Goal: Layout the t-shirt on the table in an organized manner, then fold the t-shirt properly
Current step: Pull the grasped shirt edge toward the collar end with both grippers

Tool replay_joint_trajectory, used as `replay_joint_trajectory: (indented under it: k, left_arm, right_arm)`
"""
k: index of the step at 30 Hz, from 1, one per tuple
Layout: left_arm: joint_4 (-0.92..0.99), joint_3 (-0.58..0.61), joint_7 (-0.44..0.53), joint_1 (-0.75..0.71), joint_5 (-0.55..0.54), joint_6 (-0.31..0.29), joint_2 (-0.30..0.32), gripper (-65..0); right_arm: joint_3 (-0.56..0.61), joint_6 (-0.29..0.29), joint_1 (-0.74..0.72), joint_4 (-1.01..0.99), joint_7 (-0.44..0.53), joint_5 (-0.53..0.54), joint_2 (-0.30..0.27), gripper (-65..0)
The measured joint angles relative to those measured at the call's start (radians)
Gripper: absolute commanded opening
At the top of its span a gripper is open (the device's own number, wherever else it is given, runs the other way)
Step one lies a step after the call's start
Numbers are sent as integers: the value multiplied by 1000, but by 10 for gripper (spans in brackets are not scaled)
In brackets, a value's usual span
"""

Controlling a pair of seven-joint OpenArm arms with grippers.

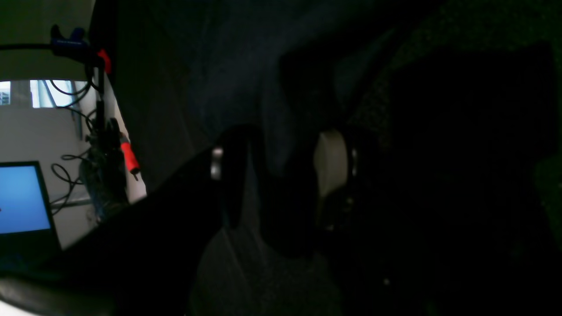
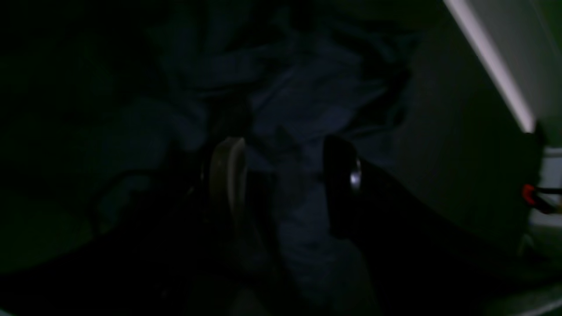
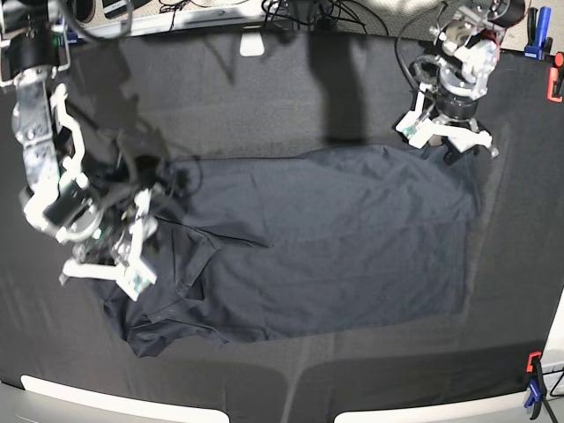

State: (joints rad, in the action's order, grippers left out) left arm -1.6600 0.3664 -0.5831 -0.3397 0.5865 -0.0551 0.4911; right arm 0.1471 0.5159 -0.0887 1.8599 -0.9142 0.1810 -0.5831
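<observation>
Covering nearly the whole base view, the table [image 3: 352, 370] carries the t-shirt [image 3: 335, 238], which lies spread across its middle: the body is fairly flat toward the view's right, while the end at the view's left is bunched and creased. Judging by that, the laying-out step is in hand and no fold has been started. At the view's upper right the left gripper [image 3: 443, 132] sits right at the shirt's far corner; its wrist view shows the two fingers [image 1: 331, 162] standing apart with dark cloth running between them, but the frame is too dim to say whether they are pinching it, so I cannot tell if that corner is held. At the view's left the right gripper [image 3: 132, 242] is raised over the crumpled end, and its own wrist view shows its jaws set wide with a ridge of fabric [image 2: 303, 206] in the gap, not visibly clamped. The next move probably calls for each gripper to close on its piece of cloth and draw the two ends away from each other, lifting little, so the wrinkled left-of-view portion flattens without dragging the already smooth part out of line.
</observation>
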Motion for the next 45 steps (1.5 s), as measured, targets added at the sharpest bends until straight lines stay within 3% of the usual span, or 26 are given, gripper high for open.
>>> replay_joint_trajectory:
  k: [3, 5, 8, 11, 14, 17, 20, 22, 24, 27, 32, 37, 40, 42, 45]
  left_arm:
    - [6, 0, -5, -2, -6, -5, -3, -650]
    - [6, 1, -9, -4, -6, -4, -3, -650]
    - [6, 1, -11, -3, -32, -4, -3, -650]
    - [6, 0, -16, -3, -55, -4, -2, -650]
    - [6, 0, -16, -3, -55, -4, -3, -650]
    - [5, 0, -16, -3, -55, -4, -2, -650]
    - [5, 0, -17, -3, -57, -4, -2, -650]
    - [5, 0, -17, -3, -58, -4, -2, -650]
    - [5, 0, -17, -3, -59, -4, -3, -650]
    - [5, 0, -16, -3, -58, -4, -2, -650]
    - [5, 0, -16, -3, -58, -5, -2, -650]
    - [5, 0, -16, -3, -58, -4, -3, -650]
    - [5, 0, -17, -3, -58, -4, -3, -650]
    - [5, 0, -17, -3, -58, -4, -2, -650]
    - [5, 0, -17, -3, -58, -4, -3, -650]
  right_arm:
    - [0, 1, 44, 0, 0, -6, -6, -372]
    - [1, 44, 84, 0, 0, 8, -34, -372]
    - [4, 160, 166, 1, 7, 53, -121, -372]
    - [5, 173, 218, 1, 7, -1, -230, -372]
    - [0, 172, 230, 0, 77, -35, -303, -372]
    - [10, 172, 236, -12, 157, -91, -303, -372]
    - [48, 165, 235, -69, 272, -232, -281, -372]
    - [83, 144, 236, -121, 332, -352, -254, -372]
    - [125, 66, 238, -159, 388, -447, -238, -372]
    - [195, 1, 235, -185, 414, -537, -238, -372]
    - [299, -243, 233, -197, 383, -647, -237, -372]
    - [340, -253, 196, -197, 356, -640, -237, -373]
    - [342, -253, 194, -197, 356, -633, -235, -440]
    - [342, -251, 194, -197, 356, -614, -232, -449]
    - [342, -188, 191, -197, 355, -591, -225, -449]
